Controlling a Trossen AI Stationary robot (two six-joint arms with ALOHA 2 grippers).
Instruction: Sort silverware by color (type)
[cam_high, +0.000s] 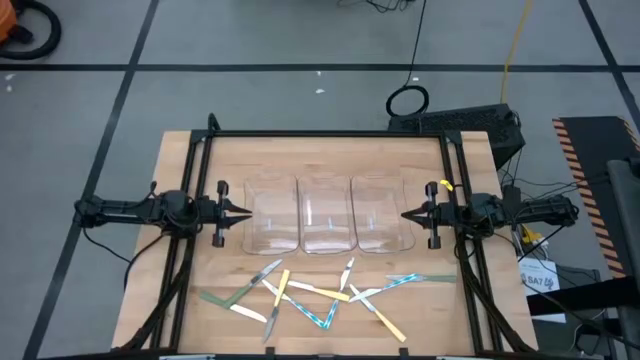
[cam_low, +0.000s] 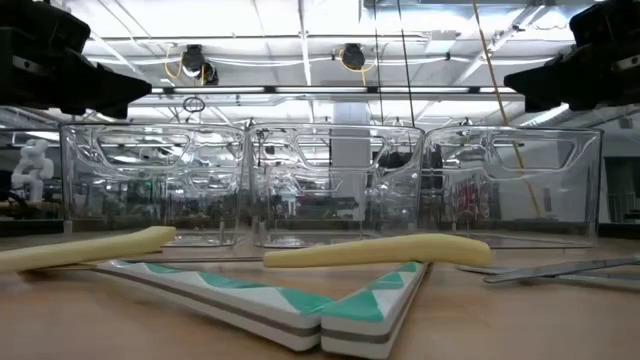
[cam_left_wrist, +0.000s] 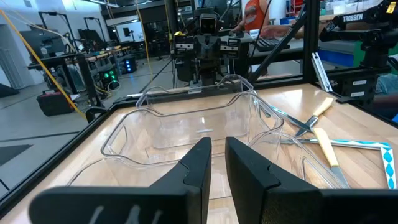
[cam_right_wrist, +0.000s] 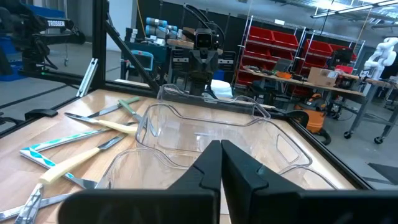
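Wooden table (cam_high: 190, 160), bearing all items. Three clear plastic bins (cam_high: 326, 213) in a row at centre, side by side between the arms. Left gripper (cam_high: 246, 212) held at the row's left end, fingers slightly parted, pinching nothing. Right gripper (cam_high: 406, 214) at the row's right end, fingers pressed together, holding nothing. Silverware (cam_high: 318, 294), green, light-blue and yellow handles, scattered and overlapping on the table's near side, outside the bins.
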